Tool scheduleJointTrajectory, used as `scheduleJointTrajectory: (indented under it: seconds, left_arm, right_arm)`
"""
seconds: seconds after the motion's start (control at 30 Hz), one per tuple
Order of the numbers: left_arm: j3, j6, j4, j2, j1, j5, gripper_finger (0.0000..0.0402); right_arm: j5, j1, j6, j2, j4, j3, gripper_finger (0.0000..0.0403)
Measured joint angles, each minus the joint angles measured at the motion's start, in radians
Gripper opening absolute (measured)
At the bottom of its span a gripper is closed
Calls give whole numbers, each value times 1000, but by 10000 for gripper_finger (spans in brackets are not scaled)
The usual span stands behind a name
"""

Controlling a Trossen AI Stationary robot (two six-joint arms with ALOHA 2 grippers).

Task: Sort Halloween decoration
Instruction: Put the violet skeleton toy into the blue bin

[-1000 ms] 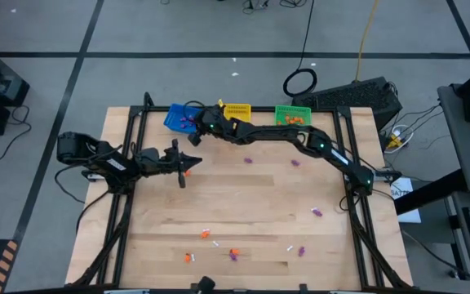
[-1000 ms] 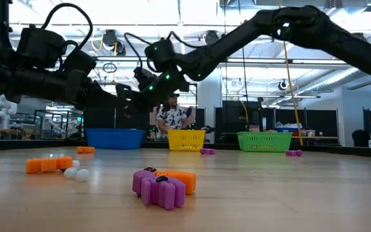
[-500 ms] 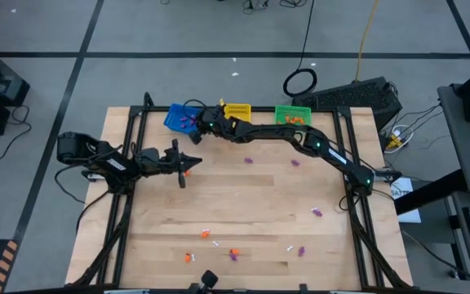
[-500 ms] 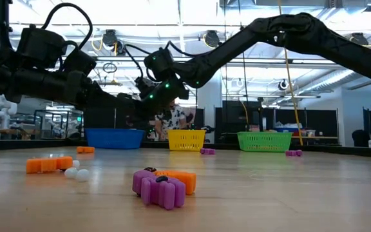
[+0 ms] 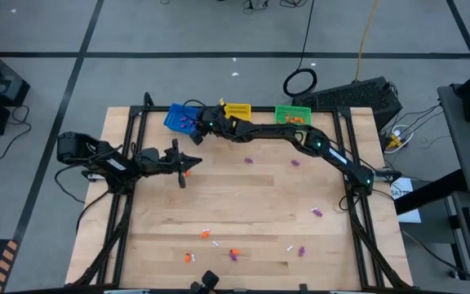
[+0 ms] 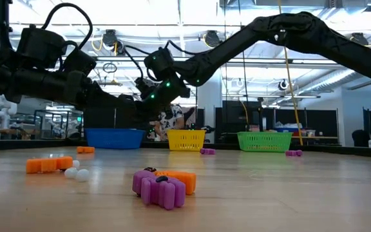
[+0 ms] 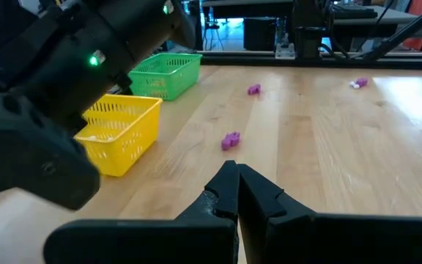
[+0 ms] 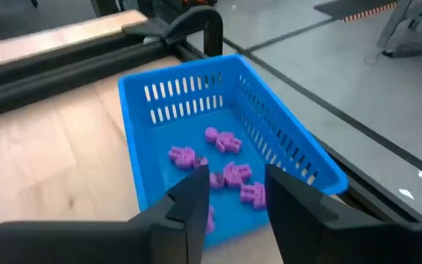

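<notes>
The right arm stretches across the worktop (image 5: 243,204), its pincer (image 8: 237,192) poised over the blue basket (image 8: 299,158) with fingers apart and nothing between them. Purple trinkets (image 8: 226,139) lie inside the basket. The left arm reaches level, its pincer (image 7: 237,192) pressed together and empty.

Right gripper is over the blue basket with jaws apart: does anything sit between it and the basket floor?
Nothing visible does. The right gripper hangs open directly above the blue basket, whose top is uncovered; only the purple trinkets already lie on its floor. The left gripper waits shut, off to the side over the table.
</notes>
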Motion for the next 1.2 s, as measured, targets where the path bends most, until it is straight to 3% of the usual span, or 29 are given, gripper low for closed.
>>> scheduleJointTrajectory:
  seconds: [0.17,0.33,0.43,0.6,0.97,1.2]
  left_arm:
    - [0,0,38,0,0,0,2]
    - [0,1,60,0,0,0,1]
    - [0,2,60,0,5,-7,1]
    - [0,-2,66,0,26,-12,1]
    - [3,-3,3,0,81,19,0]
    - [64,-3,-197,0,102,21,0]
  right_arm:
    - [-77,1,-13,-52,-118,0,111]
    - [-89,13,-118,-109,-210,0,59]
    - [-153,10,-133,-134,-180,0,14]
    - [-181,1,-140,-132,-80,-15,4]
    - [-179,60,-118,-167,242,-275,0]
    - [-148,61,-190,-416,269,-562,0]
